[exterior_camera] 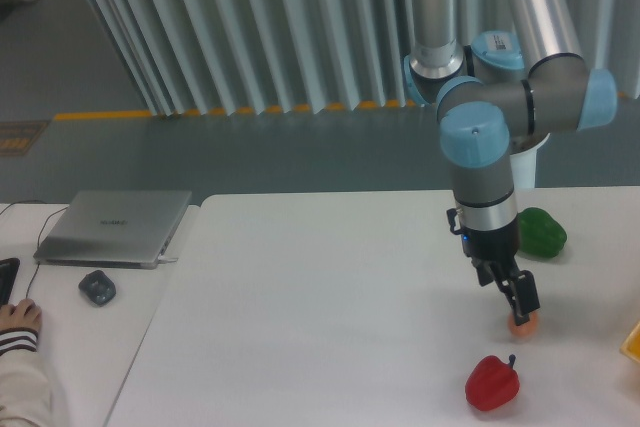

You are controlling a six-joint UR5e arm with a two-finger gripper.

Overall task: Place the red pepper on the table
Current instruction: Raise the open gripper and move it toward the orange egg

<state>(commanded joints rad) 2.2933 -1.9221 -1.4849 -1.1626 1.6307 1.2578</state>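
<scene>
So we've got the big white table point(300, 317) filling most of the lower view, with the arm point(500, 117) coming down from the top right over its right side. Off to the left sits a lighter side desk point(60, 347) with a silver laptop point(115, 227) lying shut on it, a dark mouse point(97, 288) just in front of the laptop, and somebody's hand point(17, 318) in a striped sleeve resting at the left edge.

On the table's right side there's a green pepper point(541, 232), partly tucked behind the arm's wrist. The red pepper point(492, 382) is lying on the table near the front edge, stem pointing up and to the right, with nothing touching it.

The gripper point(521, 300) hangs above and a bit to the right of the red pepper, clearly apart from it. The dark fingers overlap the small orange ball point(522, 325), which sits between the two peppers, so only the ball's lower part shows under the tips. The jaws are apart, but we honestly can't tell from this angle if they're actually touching the ball. Either way, the red pepper isn't between them. It's below and to the left of the fingertips, sitting on the table by itself.
</scene>
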